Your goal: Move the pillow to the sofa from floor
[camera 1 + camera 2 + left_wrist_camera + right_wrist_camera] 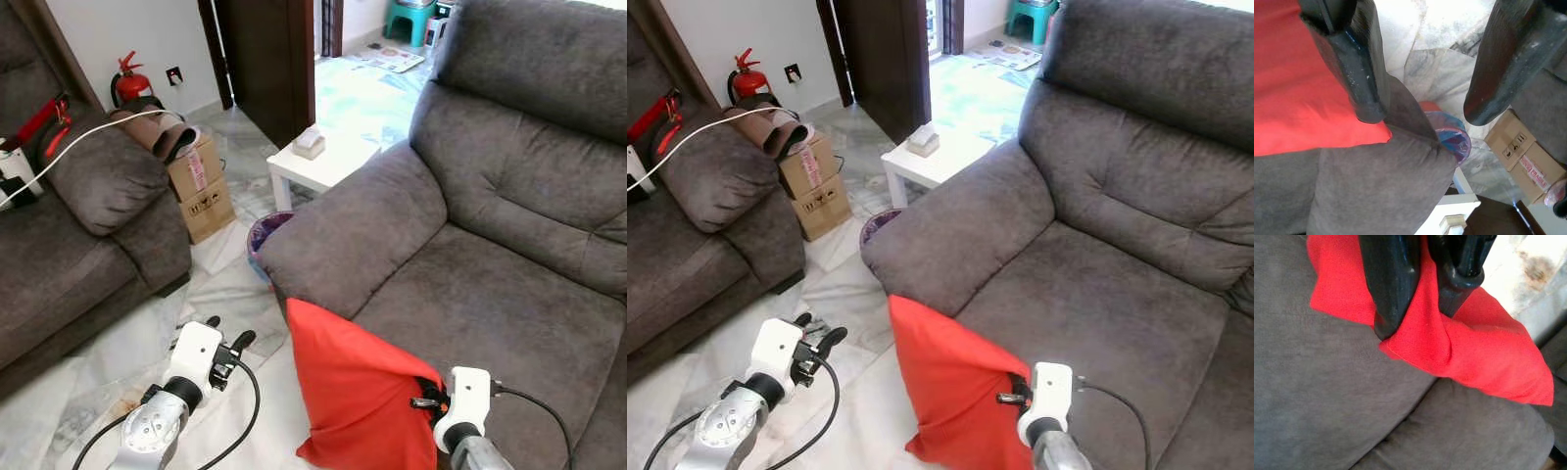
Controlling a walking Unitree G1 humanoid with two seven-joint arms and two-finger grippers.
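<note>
Right wrist view, right gripper [1422, 316] fingers pinching red pillow [1484, 352] against sofa [470, 294], left gripper [1422, 105] fingers apparently spread, empty.

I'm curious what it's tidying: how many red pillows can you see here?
1. The red pillow hangs at the front edge of the grey sofa, pinched by the right gripper. Others could be hidden beyond the frame.
</note>
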